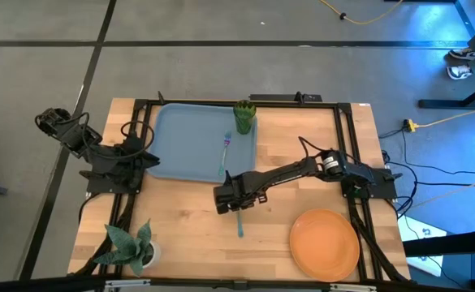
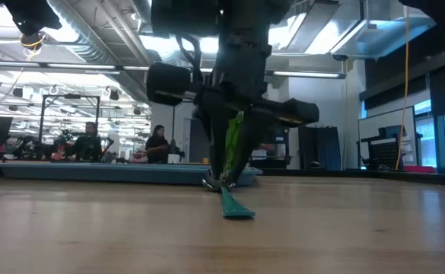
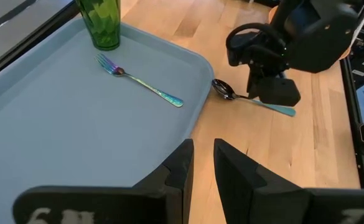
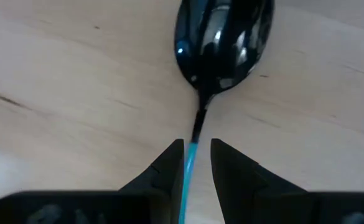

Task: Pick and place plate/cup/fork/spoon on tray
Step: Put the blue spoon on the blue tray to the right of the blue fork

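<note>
Right now the spoon [image 4: 222, 43] is my target: it lies flat on the counter [image 1: 188, 223] just beside the tray's [image 1: 184, 150] near long edge, bowl toward the tray, teal handle pointing away. My right end effector [image 4: 196, 163] is down over it, fingers straddling the handle just behind the neck with only a narrow gap either side; I judge it not yet clamped, since the spoon lies flat on the wood. Straddling the thin handle rather than the bowl makes sense, since the bowl is too wide and slippery for these fingers.

On the tray, the fork [image 3: 141, 82] already rests near the middle, tines toward the cup [image 3: 101, 22], which stands upright at the tray's far edge. The plate [image 1: 325, 243] sits on the counter well apart from the tray, beyond the spoon, so it is left to move.

My left end effector [image 3: 201, 165] waits above the tray's other end, fingers slightly parted and empty.

I can read no labels or writing anywhere
</note>
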